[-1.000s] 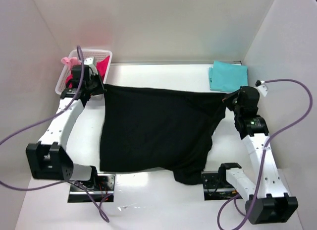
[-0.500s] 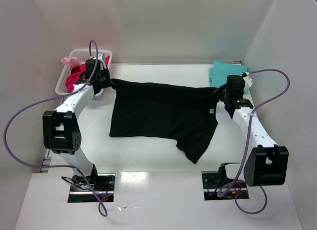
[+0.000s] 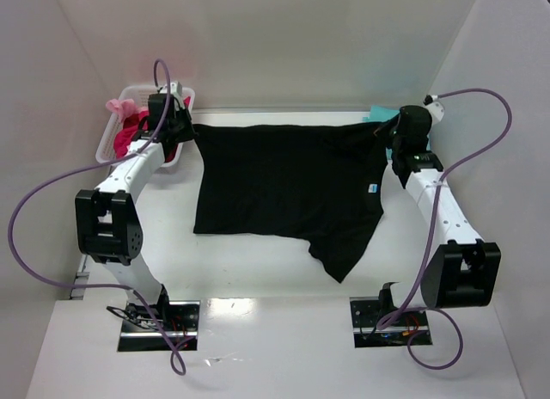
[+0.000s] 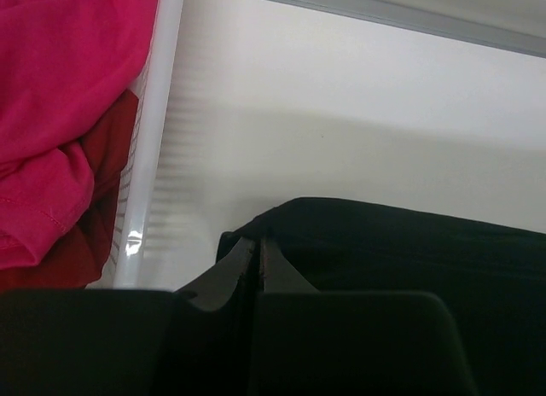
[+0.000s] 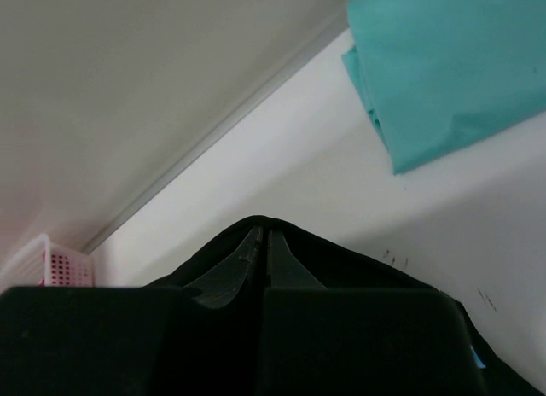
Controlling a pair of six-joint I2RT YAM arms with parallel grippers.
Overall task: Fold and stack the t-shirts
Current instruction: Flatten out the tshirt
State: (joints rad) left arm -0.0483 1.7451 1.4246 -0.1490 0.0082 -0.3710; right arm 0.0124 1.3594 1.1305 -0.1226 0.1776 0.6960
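The black t-shirt (image 3: 288, 188) is stretched across the back of the table, its lower part lying on the surface with one sleeve pointing toward the front. My left gripper (image 3: 191, 132) is shut on its far left corner (image 4: 256, 242). My right gripper (image 3: 384, 131) is shut on its far right corner (image 5: 264, 230). The folded teal t-shirt (image 5: 444, 80) lies at the back right, mostly hidden behind my right arm in the top view (image 3: 378, 115). The magenta-pink t-shirt (image 4: 60, 106) is bunched in the basket at the back left (image 3: 129, 137).
The white lattice basket (image 3: 112, 132) stands at the back left corner, its rim (image 4: 158, 140) close beside my left gripper. White walls close in the back and both sides. Purple cables loop off both arms.
Both grippers moved toward the back wall with the black shirt, pulling it from hanging high to stretched out and lying farther back on the table.
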